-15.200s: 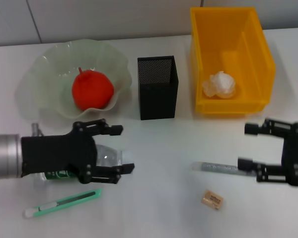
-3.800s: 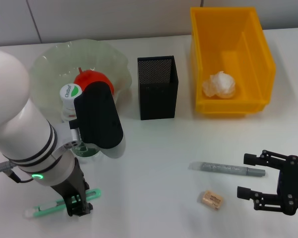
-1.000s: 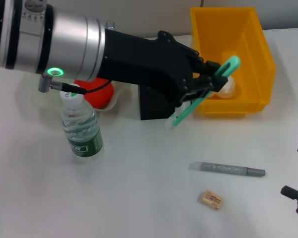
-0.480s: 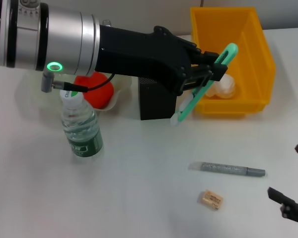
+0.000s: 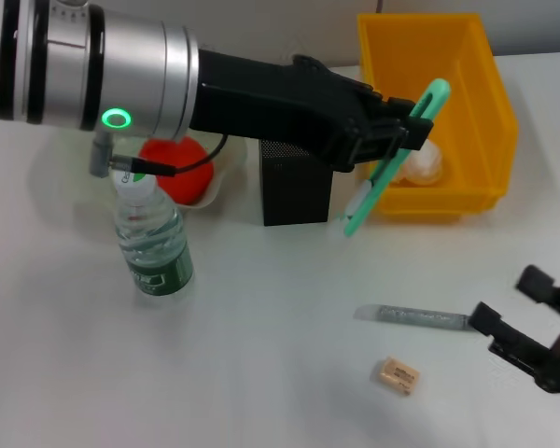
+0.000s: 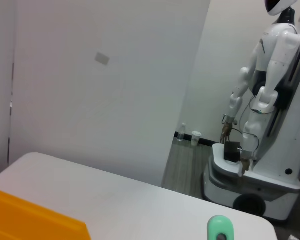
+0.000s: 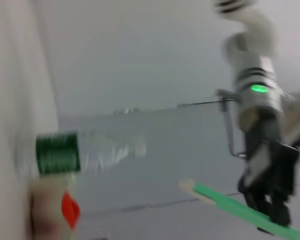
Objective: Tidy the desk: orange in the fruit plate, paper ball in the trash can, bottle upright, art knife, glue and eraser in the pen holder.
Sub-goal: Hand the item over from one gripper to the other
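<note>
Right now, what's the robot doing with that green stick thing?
That green stick is the art knife. The left gripper holds it up in the air, between the black pen holder and the yellow trash can, jaws shut on it. The bottle stands upright, the orange is in the fruit plate, and the paper ball is in the trash can. The glue and eraser lie on the desk by the right gripper.
</note>
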Controlling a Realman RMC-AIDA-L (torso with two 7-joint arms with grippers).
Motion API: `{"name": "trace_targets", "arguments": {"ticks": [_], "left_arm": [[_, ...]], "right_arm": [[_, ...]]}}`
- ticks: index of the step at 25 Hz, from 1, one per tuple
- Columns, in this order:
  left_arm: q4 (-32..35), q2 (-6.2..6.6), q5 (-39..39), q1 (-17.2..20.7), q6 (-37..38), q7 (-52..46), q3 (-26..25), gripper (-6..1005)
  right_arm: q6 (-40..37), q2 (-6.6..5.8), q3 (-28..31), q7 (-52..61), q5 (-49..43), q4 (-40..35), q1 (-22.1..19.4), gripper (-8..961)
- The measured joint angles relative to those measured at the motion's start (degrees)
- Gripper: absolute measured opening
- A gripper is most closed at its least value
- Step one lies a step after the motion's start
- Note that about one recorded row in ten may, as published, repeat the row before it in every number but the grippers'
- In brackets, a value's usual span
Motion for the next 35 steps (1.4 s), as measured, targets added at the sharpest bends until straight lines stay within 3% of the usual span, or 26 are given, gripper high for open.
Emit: {"name": "trace_targets", "arguments": {"ticks": [4,9,19,35], "left_arm": [[-0.3,-0.05,0.4,-0.8,0.0,-1.8,0.5,230],[-2.3,-0.09,0.6,-2.7,0.4,-3.6,0.9,233],[-2.3,-0.19,0.5,-2.8,1.0,-4.7,1.8,241],[-2.3,-0.27,-1.2,-3.2,3.0,-6.3,2.5,252]], "right_arm": [[2.6,-0.27,0.3,-21.9,-0.2,9.1,1.0,795],[4.0,-0.14,0.2,-38.2,-0.5,11.7,1.2,795],[5.3,-0.14,0.1,-53.4,-0.7,14.9,4.3,794],[3.5,-0.22,-1.4,-61.4,-3.7,15.3,7.9,792]]}}
